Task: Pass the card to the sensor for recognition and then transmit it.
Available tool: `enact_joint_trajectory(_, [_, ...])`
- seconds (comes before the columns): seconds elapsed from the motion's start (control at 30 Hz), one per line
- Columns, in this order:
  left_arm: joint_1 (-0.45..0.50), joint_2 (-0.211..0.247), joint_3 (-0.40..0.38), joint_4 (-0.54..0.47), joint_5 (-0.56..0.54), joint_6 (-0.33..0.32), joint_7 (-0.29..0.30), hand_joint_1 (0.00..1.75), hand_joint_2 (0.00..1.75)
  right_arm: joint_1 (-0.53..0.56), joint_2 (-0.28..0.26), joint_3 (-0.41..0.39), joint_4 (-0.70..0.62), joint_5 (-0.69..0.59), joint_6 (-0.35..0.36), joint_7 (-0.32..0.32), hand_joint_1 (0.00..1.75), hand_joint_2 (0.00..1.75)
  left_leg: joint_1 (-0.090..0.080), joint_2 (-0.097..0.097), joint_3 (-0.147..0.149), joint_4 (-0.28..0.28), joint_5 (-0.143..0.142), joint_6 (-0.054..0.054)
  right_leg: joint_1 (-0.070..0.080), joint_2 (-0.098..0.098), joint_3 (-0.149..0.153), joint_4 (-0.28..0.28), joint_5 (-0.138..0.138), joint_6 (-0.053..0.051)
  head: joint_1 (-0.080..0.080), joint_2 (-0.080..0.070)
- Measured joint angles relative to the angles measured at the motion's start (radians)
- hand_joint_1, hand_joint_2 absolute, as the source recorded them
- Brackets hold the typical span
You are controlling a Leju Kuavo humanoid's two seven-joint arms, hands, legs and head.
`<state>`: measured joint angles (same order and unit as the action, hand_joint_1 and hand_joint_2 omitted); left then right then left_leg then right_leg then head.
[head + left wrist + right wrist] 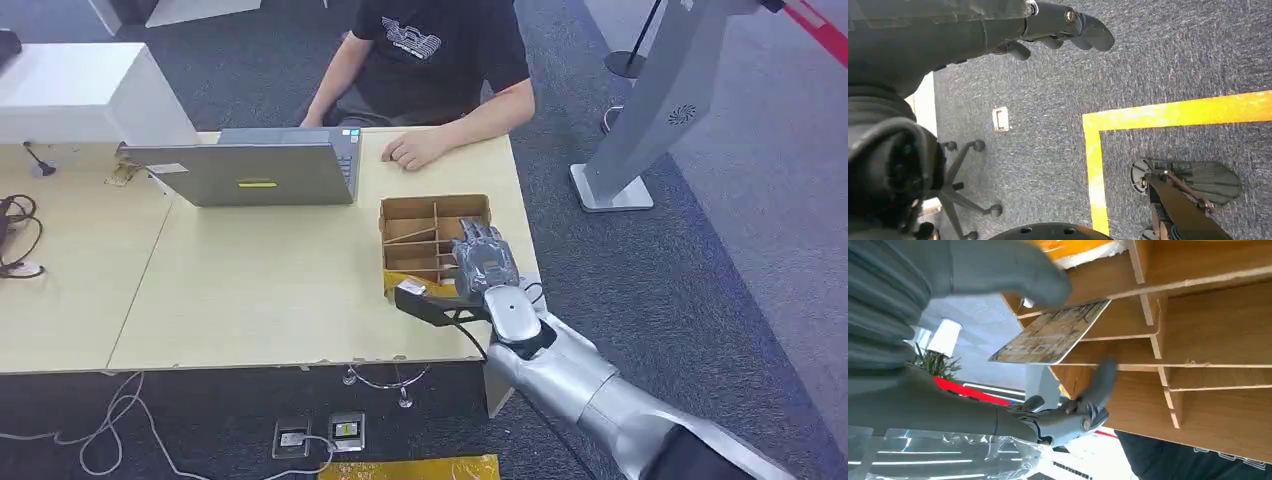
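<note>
On the right part of the wooden table [250, 290] stands a brown cardboard box [432, 232] split into compartments by dividers. My right hand [484, 262] reaches over its near right side. In the right wrist view a patterned card [1050, 335] is tilted in front of the box dividers [1158, 335], with my thumb [1008, 270] lying over one end of it and my darker fingers [1088, 400] curled on the other side. The card is hidden by the hand in the head view. My left hand [1058, 25] hangs over the carpet and holds nothing.
A person in a black shirt [440, 50] sits behind the table, one hand [410, 150] resting on it near the box. A grey laptop [250, 172] stands left of the box. Cables [20, 235] lie at the far left. A grey stand [640, 130] rises to the right.
</note>
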<state>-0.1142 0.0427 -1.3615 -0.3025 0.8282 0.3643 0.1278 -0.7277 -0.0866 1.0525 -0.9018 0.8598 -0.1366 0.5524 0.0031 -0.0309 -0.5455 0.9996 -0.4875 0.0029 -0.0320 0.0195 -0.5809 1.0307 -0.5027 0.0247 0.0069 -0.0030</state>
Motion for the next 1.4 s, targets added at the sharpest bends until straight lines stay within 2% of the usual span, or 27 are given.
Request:
enact_joint_trajectory(0.83, [0.000,0.000,0.000,0.003,-0.023,-0.007,-0.008,0.00,0.00,0.001,-0.037,-0.024,-0.032,0.061,0.036,0.054,1.75,1.75,0.000,0.000,0.001,0.000,0.000,0.000,0.000,0.000,0.000,0.000,0.000,0.000,0.000,0.000])
enact_joint_trajectory(0.9, [0.000,0.000,0.000,0.004,-0.024,-0.008,-0.015,0.00,0.00,-0.001,-0.041,-0.026,-0.054,0.082,0.020,0.058,1.75,1.75,0.000,0.000,0.001,0.000,0.000,0.000,0.000,0.000,0.000,0.000,0.000,0.000,0.000,0.000])
enact_joint_trajectory(1.03, [0.000,0.000,0.000,0.005,-0.030,-0.008,-0.023,0.00,0.00,-0.019,-0.047,-0.045,-0.126,0.155,-0.055,0.064,1.75,1.75,0.000,0.001,0.001,0.000,0.000,0.000,0.000,0.001,0.000,0.000,0.000,0.000,0.000,0.000])
enact_joint_trajectory(1.4, [0.000,0.000,-0.001,0.008,-0.068,-0.012,-0.045,0.00,0.00,-0.115,-0.075,-0.093,-0.326,0.205,-0.077,0.099,1.75,1.75,0.000,0.002,0.002,0.000,0.000,0.000,0.000,0.003,0.000,0.000,0.001,-0.001,0.000,0.000])
